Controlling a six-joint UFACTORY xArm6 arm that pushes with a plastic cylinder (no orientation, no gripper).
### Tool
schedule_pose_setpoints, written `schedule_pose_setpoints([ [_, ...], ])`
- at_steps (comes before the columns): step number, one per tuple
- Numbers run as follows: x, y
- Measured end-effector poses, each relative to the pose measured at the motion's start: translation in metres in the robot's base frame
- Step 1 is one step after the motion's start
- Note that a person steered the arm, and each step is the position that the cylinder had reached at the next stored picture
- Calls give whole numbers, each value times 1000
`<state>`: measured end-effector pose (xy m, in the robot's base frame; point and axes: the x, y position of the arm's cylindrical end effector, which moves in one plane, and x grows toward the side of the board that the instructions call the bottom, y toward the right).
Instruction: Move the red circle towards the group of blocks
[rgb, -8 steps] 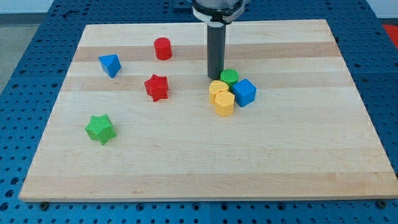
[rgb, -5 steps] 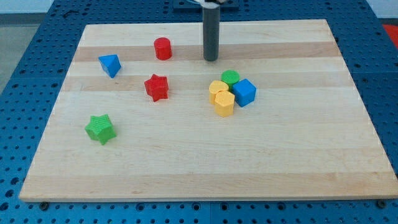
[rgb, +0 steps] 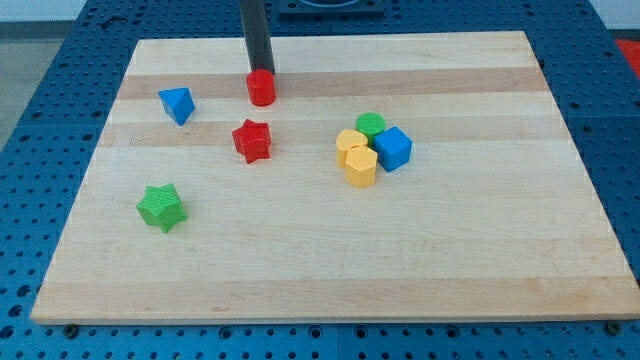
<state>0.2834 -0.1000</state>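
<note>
The red circle (rgb: 261, 88) is a short red cylinder near the board's top, left of centre. My tip (rgb: 259, 70) stands just above it in the view, at its far edge, and seems to touch it. The group of blocks lies right of centre: a green circle (rgb: 370, 125), a blue cube (rgb: 393, 148), and two yellow blocks (rgb: 351, 142) (rgb: 360, 166) packed together. The red circle is well apart from the group, up and to the view's left.
A red star (rgb: 252, 140) lies below the red circle, to the left of the group. A blue triangle block (rgb: 177, 104) is at the left. A green star (rgb: 161, 207) is at the lower left. The wooden board (rgb: 480, 250) ends on a blue pegboard surround.
My tip has moved from beside the green circle in the group, up and then left across the board, to the top edge of the red circle, which has shifted slightly down. The other blocks have not moved.
</note>
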Motion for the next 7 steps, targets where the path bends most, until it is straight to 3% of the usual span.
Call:
schedule_pose_setpoints([
  [1,23,2],
  [4,12,-47],
  [5,28,-54],
  [7,64,2],
])
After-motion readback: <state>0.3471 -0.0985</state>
